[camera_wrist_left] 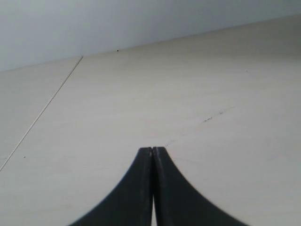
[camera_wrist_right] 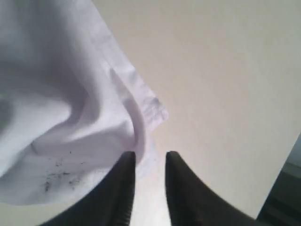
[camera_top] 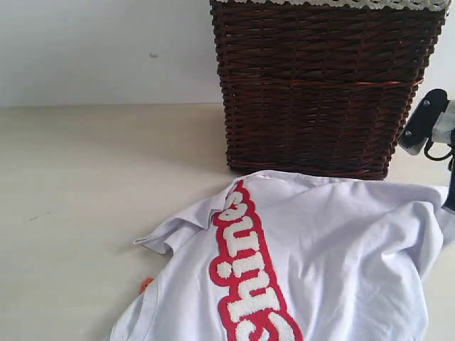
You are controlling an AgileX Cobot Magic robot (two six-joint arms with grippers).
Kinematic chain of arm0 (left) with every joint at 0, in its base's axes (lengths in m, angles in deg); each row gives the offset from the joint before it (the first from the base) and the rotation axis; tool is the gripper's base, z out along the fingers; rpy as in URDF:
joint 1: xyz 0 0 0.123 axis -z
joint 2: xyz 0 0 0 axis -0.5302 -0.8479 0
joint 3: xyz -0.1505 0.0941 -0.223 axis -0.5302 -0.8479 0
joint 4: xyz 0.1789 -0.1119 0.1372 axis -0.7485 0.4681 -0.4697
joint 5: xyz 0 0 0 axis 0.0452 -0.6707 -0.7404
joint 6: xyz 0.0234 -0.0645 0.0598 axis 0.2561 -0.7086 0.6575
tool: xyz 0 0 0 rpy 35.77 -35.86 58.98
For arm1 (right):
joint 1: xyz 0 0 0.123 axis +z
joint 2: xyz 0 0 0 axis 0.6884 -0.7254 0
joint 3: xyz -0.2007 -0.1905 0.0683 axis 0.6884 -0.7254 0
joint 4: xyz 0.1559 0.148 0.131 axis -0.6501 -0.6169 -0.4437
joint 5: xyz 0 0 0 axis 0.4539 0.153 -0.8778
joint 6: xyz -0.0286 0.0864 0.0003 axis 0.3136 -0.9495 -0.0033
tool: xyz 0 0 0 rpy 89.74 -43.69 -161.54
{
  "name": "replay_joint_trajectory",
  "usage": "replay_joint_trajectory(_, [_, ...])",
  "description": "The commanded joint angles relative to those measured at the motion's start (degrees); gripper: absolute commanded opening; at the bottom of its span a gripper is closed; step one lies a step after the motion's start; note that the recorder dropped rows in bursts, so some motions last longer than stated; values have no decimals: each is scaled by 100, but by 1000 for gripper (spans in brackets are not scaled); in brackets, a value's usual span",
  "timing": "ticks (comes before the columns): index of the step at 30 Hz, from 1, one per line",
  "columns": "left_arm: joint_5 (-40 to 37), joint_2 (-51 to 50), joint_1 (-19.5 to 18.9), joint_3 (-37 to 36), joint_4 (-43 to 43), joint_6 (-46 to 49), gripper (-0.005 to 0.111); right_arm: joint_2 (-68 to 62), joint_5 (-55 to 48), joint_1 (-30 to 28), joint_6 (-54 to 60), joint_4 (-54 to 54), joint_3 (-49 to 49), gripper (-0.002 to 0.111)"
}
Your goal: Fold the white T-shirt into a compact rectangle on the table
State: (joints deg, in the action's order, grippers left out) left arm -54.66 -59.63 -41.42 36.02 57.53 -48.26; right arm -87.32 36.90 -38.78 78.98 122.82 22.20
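The white T-shirt (camera_top: pixel 334 249) lies crumpled on the table (camera_top: pixel 85 185), in front of the basket. Its fuzzy white letters outlined in red (camera_top: pixel 245 270) run down the chest, and the small orange tag (camera_top: pixel 146 284) peeks out at its left edge. My right gripper (camera_wrist_right: pixel 149 157) is open at a hemmed edge of the T-shirt (camera_wrist_right: pixel 70 108); the cloth touches one finger and reaches into the gap. Part of the right arm (camera_top: pixel 426 121) shows at the far right of the exterior view. My left gripper (camera_wrist_left: pixel 153 150) is shut on nothing above the bare table (camera_wrist_left: pixel 188 94), away from the shirt.
A tall dark brown wicker basket (camera_top: pixel 320 85) stands at the back right, close behind the shirt. A pale wall (camera_top: pixel 106 50) rises behind the table. Bare tabletop stretches to the left of the shirt. The table's edge (camera_wrist_right: pixel 277 183) shows near the right gripper.
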Motion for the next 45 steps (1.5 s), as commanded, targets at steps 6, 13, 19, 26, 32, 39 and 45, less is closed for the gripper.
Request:
replay_joint_trajectory(6, [36,37,15,21,56,-18,0,960,816,-12,204,-1972,-7,51])
replay_joint_trajectory(13, [36,37,15,21,56,-18,0,1348,-1413,-3,6285,-6763,-30,42])
replay_joint_trajectory(19, [36,37,15,21,56,-18,0,856,-1538,181,7252,-7803,-551,32])
replay_joint_trajectory(26, [36,37,15,21,56,-18,0,-214,-841,1051,6292,-7265,-637,0])
replay_joint_trajectory(32, [36,37,15,21,56,-18,0,-944,-741,1915,4985,-6782,-413,0])
replay_joint_trajectory(39, [36,37,15,21,56,-18,0,-1688,-1301,2945,4677,-6770,291,0])
replay_joint_trajectory(45, [36,37,15,21,56,-18,0,-2139,-1386,3467,4400,-6740,1166,0])
